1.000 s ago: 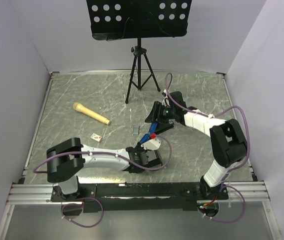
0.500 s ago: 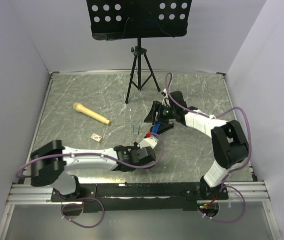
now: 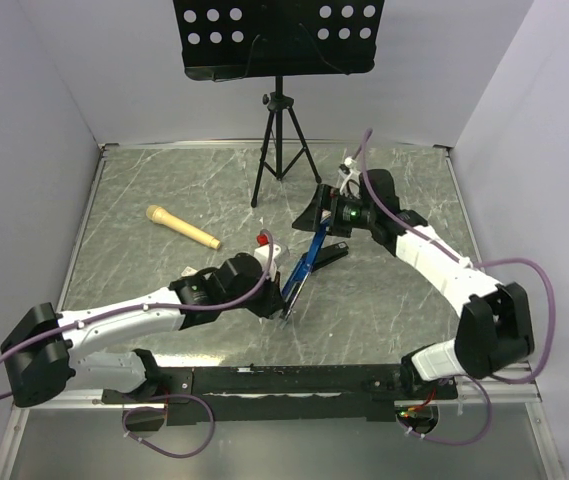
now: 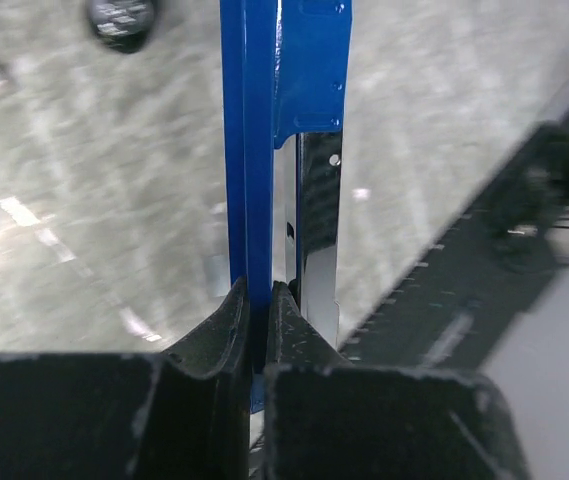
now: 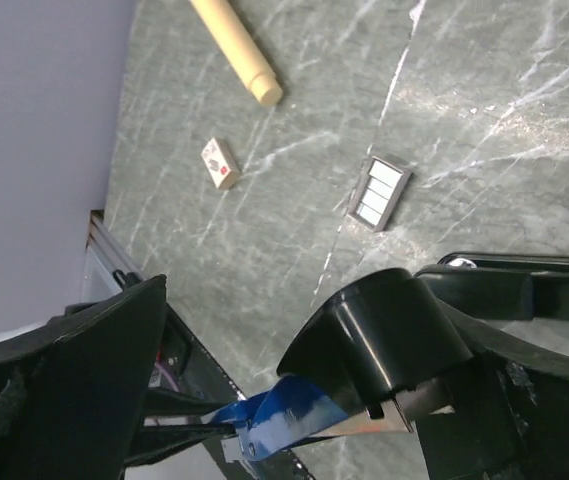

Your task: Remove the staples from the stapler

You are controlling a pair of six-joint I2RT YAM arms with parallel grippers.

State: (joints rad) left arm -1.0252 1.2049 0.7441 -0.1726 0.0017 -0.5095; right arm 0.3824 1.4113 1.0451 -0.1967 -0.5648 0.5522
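Left gripper (image 3: 286,290): clenched on the stapler (image 3: 332,252); in the left wrist view the two fingertips (image 4: 232,318) pinch the edge of its blue arm (image 4: 264,120), with almost no gap between them.
Right gripper (image 3: 322,215): released, the fingers stand wide apart. In the right wrist view the rounded black end of the stapler (image 5: 384,330) is between them, close to one finger and well apart from the other.
Stapler: held up above the middle of the tabletop (image 3: 164,180), between the two grippers and swung open. Its black body is under the right gripper. The blue arm (image 3: 307,262) runs from there, slanted, down toward the left gripper.
Chrome rail (image 4: 316,240): a shiny strip just beside the blue arm, running along it.
Staples (image 5: 379,193): a small grey strip with pale segments, flat on the tabletop, near the stapler but not touching it. In the top view the left arm covers this place.
Tan block (image 5: 219,162): small, lying alone, apart from the staples.
Wooden handle (image 3: 182,228): flat on the left part of the tabletop, well apart from the stapler.
Music stand (image 3: 279,35): upright on its tripod (image 3: 282,150) at the far edge.
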